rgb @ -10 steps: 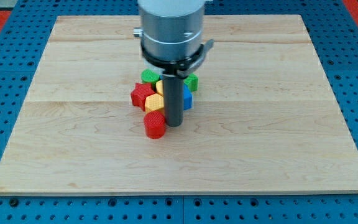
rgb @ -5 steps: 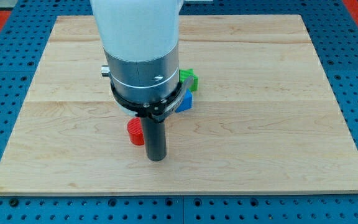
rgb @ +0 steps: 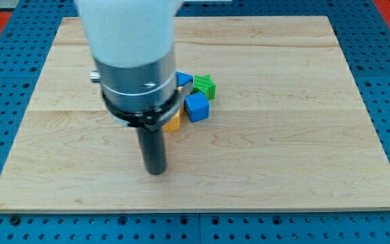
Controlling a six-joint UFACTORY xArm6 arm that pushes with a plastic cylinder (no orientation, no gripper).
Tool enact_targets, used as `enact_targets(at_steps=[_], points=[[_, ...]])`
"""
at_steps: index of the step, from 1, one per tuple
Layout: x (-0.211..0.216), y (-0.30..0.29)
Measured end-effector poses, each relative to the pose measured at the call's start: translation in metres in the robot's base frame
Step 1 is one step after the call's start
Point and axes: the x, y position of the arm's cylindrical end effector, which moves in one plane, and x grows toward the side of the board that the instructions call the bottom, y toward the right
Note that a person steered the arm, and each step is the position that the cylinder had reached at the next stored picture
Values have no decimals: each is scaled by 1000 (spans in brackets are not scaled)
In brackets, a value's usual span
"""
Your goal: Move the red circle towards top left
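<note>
Light is bright and even across the wooden board [rgb: 303,102], seemingly from overhead, with only faint, soft shadows under the blocks. The white upper part of the arm [rgb: 124,27] at the frame's top is washed out and blurred, perhaps from motion. The metal collar [rgb: 137,85] carries soft glints. The blue cube [rgb: 196,107] and green block [rgb: 205,86] look sharp. Edges show little distortion.

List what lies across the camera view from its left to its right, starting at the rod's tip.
My tip → yellow block, half hidden by the arm → blue cube → green block. The red circle does not show.
</note>
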Motion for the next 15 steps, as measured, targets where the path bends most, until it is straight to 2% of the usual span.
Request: enact_targets(at_steps=[3, 6, 8, 10, 11, 12, 13, 15], points=[[-33, 10], [-64, -12], [-118, -36], [-161, -116], [-185, -78], [-219, -83], [-234, -123], [-230, -144]])
